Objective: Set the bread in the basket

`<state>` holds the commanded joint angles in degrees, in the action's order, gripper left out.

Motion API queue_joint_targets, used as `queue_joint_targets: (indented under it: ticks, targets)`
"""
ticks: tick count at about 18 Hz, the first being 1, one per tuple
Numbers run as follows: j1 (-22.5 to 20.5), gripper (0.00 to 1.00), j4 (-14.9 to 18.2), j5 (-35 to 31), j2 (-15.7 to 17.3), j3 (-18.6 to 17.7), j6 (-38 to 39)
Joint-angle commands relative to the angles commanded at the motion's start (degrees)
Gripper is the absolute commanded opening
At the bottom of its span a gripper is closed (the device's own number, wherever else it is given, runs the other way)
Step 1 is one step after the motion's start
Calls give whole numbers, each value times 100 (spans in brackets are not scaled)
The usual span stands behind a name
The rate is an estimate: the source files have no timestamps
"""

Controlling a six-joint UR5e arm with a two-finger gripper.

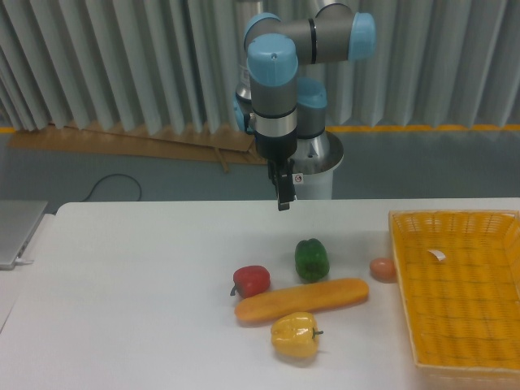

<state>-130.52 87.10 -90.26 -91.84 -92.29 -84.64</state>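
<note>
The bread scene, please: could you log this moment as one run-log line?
phase: pre-grasp | pincer: raised behind the green pepper, holding nothing | bread: on table | basket: no bread inside

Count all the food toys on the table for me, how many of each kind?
Peppers: 3, red, green, yellow
Bread: 1
Small orange ball: 1
Total: 5, all outside the basket

My end effector [282, 199] hangs above the counter [122, 276]. Green pepper [311, 259], red pepper [252, 280] and yellow pepper [296, 335] crowd the bread [301, 299]; above it is open.
</note>
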Motion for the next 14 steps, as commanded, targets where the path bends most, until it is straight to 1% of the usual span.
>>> queue_joint_targets:
  ticks: [10,12,14]
  targets:
    - [-18,100,0,9,0,26,52]
    - [-18,100,-79,79,9,79,70]
    - [-44,100,-79,219,9,70,70]
